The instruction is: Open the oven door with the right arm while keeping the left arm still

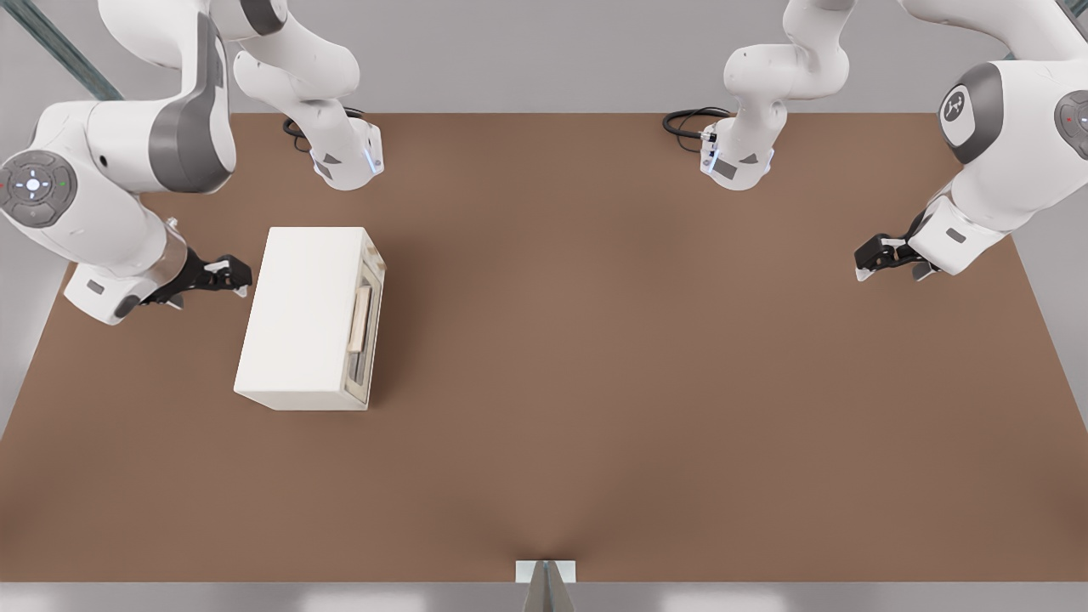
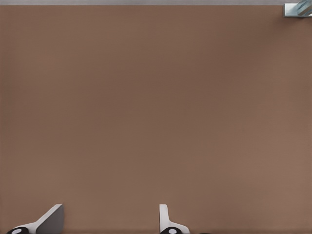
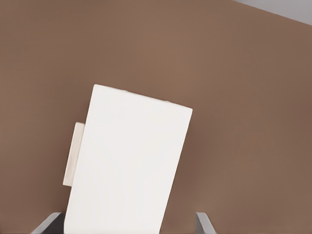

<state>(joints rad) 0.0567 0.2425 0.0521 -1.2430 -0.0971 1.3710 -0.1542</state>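
The cream box oven stands on the brown table at the front view's left. Its oven door faces the front view's right and sits shut against the box, with the beige bar handle across it. The right arm's gripper hovers just beyond the oven's back side, on the side away from the door, and touches nothing. In the right wrist view the gripper is open, its fingertips set wide apart above the oven's plain top. The handle pokes out past the top's edge.
The parked arm's gripper hangs over the table at the front view's right. Both arm bases with black cables stand at the back edge. A small metal bracket sits at the near edge, and appears in the left wrist view as the bracket.
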